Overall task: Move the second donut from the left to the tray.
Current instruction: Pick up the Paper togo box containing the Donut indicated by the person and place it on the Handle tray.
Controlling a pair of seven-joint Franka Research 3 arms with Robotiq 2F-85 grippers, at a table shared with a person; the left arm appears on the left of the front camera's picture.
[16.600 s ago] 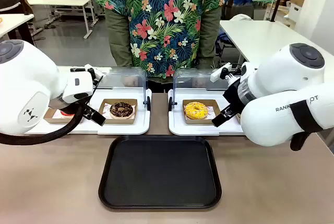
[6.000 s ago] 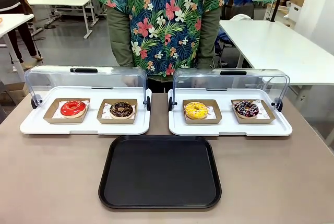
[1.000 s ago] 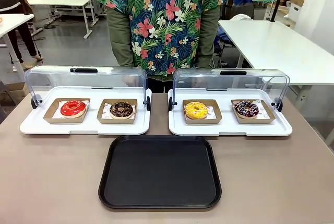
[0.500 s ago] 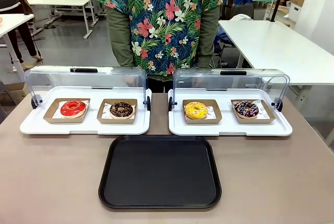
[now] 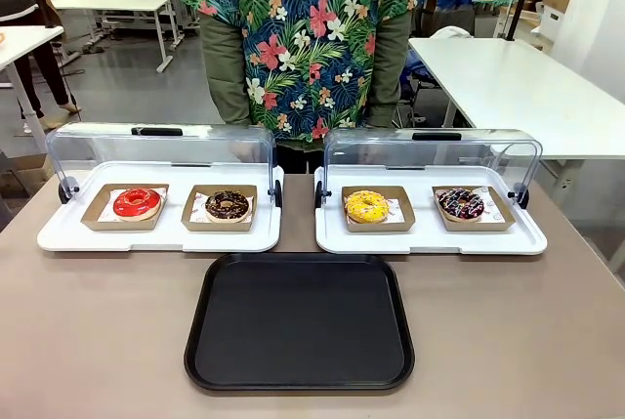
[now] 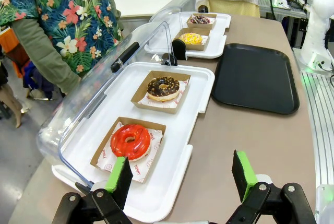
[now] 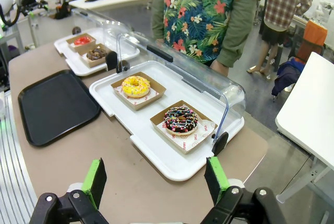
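The chocolate-iced donut (image 5: 228,205) with pale sprinkles sits in its brown cardboard holder, second from the left, on the left white display tray (image 5: 161,233); it also shows in the left wrist view (image 6: 163,88) and far off in the right wrist view (image 7: 96,54). The black tray (image 5: 299,321) lies empty on the table in front of both display trays (image 6: 254,75) (image 7: 55,104). My left gripper (image 6: 181,174) is open, held above the table's left end, well short of the red donut. My right gripper (image 7: 156,179) is open above the table's right end.
A red-iced donut (image 5: 136,202) lies left of the chocolate one. A yellow donut (image 5: 366,206) and a dark streaked donut (image 5: 460,203) sit on the right display tray (image 5: 430,235). Both clear lids (image 5: 162,144) stand open. A person in a floral shirt (image 5: 303,38) stands behind.
Both arms, which covered the display trays 16.6 s ago, have pulled back out of the front view. Nothing has moved in the last second.
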